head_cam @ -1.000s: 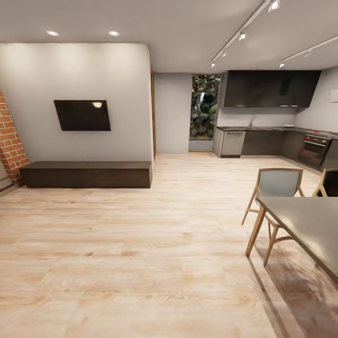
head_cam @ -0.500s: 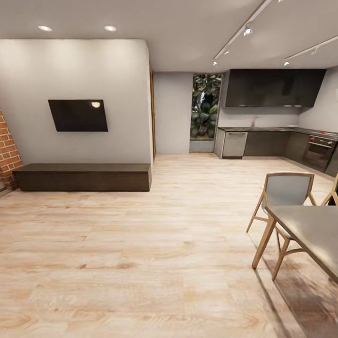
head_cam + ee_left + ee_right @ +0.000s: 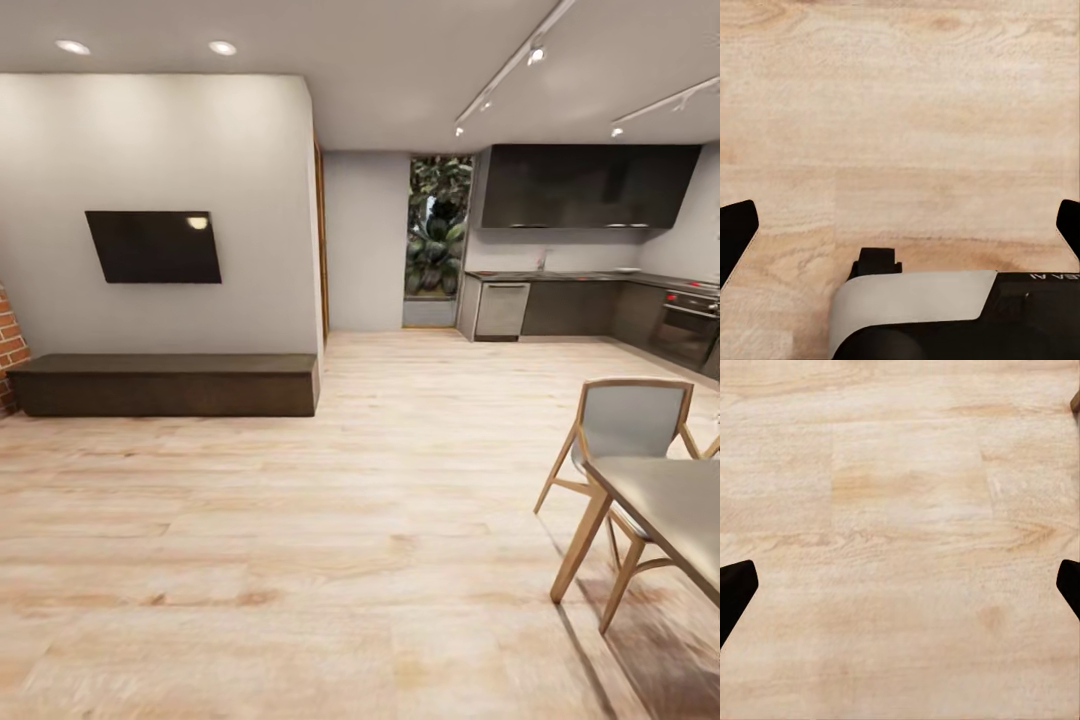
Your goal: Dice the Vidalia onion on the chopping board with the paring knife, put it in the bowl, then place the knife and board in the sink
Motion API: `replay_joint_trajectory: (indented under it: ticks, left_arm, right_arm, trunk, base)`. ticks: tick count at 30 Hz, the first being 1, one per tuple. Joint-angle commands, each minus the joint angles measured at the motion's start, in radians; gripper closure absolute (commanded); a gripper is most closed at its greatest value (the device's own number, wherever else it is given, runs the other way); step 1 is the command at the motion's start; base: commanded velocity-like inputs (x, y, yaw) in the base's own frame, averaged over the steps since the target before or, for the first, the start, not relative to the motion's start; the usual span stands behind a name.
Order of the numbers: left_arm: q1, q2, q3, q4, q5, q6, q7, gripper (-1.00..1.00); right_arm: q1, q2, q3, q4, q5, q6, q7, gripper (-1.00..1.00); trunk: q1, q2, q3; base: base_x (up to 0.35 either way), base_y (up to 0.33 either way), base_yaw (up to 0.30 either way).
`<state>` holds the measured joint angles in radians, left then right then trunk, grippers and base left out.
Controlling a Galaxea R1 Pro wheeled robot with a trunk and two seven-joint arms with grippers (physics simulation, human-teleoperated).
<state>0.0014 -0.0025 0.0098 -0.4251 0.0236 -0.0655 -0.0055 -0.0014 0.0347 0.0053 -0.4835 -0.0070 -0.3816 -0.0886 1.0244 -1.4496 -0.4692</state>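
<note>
The robot stands in the open living area, on a pale wooden floor [image 3: 300, 520], facing a kitchen [image 3: 590, 290] well off at the far right of the room. A dark counter [image 3: 560, 274] runs along the back wall there under black upper cabinets [image 3: 585, 187], with an oven [image 3: 685, 330] set into the right-hand run. The sink, onion, board, knife and bowl are too far away to pick out (a faint upright near the counter's middle might be a tap, but I cannot say).

Nearer, a wooden chair [image 3: 625, 425] stands at a grey dining table [image 3: 675, 510] on the right, and a wall-mounted television [image 3: 155, 246] hangs above a long low bench [image 3: 165, 384] on the left.

The left hand [image 3: 900, 240] and the right hand [image 3: 900, 600] both point down at bare floorboards, fingertips spread wide at the frame edges, released and holding nothing.

This looks like the approach, before any handling. The next move calls for driving on toward the kitchen, passing left of the table and chair, then squaring up to the sink.
</note>
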Motion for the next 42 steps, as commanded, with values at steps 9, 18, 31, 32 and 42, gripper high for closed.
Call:
replay_joint_trajectory:
  ticks: [9,18,31,32,42]
  left_arm:
    - [0.000,0.000,0.001,0.001,0.002,-0.002,-0.002,-1.00]
    - [0.000,-0.001,0.001,0.003,0.002,-0.002,-0.002,-1.00]
    - [0.000,-0.001,0.001,0.005,0.002,-0.002,-0.002,-1.00]
    - [0.000,-0.001,0.001,0.005,0.002,-0.002,-0.002,-1.00]
    - [0.000,-0.001,0.001,0.005,0.002,-0.002,-0.002,-1.00]
  right_arm:
    - [0.000,0.002,0.001,-0.001,0.000,-0.002,-0.002,-1.00]
    - [0.000,0.002,0.002,0.000,0.000,-0.002,-0.002,-1.00]
    - [0.000,0.002,0.002,0.000,-0.001,-0.002,-0.002,-1.00]
    - [0.000,0.002,0.001,0.000,-0.001,-0.002,-0.002,-1.00]
    - [0.000,0.002,0.001,-0.001,0.000,-0.001,-0.002,-1.00]
  trunk:
    - [0.001,0.000,-0.001]
    - [0.001,0.000,-0.001]
    - [0.001,0.000,-0.001]
    - [0.001,0.000,-0.001]
    - [0.001,0.000,-0.001]
  base:
    - [0.346,0.000,-0.081]
    - [0.346,0.000,-0.002]
    - [0.346,0.000,0.000]
    - [0.346,0.000,0.000]
    - [0.346,0.000,0.000]
